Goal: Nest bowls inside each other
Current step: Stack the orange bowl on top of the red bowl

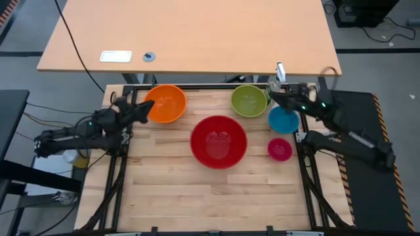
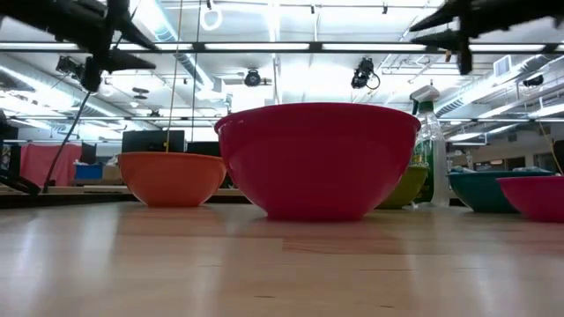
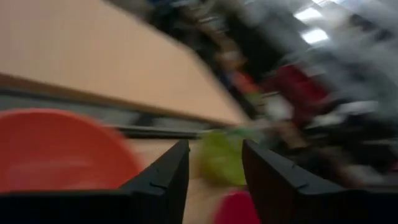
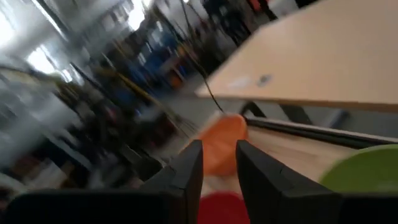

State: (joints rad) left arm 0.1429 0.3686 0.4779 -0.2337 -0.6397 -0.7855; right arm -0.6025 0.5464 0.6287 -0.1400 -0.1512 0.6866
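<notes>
Five bowls rest on their bases on the wooden table. The big red bowl [image 1: 218, 141] is in the middle. The orange bowl [image 1: 165, 103] is far left and the green bowl [image 1: 249, 100] at the back, right of centre. The blue bowl [image 1: 283, 120] and the small pink bowl [image 1: 279, 149] stand at the right. My left gripper [image 1: 146, 105] hangs open, well above the orange bowl's left rim. My right gripper [image 1: 272, 96] hangs open by a narrow gap, high up between the green and blue bowls. In the low view both grippers are far above the bowls.
A clear spray bottle [image 2: 429, 150] stands at the far right, behind the green bowl. A tan desk [image 1: 197, 33] lies beyond the table's far edge. Black frame rails [image 1: 118, 177] run along both sides of the table. Bare wood [image 1: 216, 196] fills the near half.
</notes>
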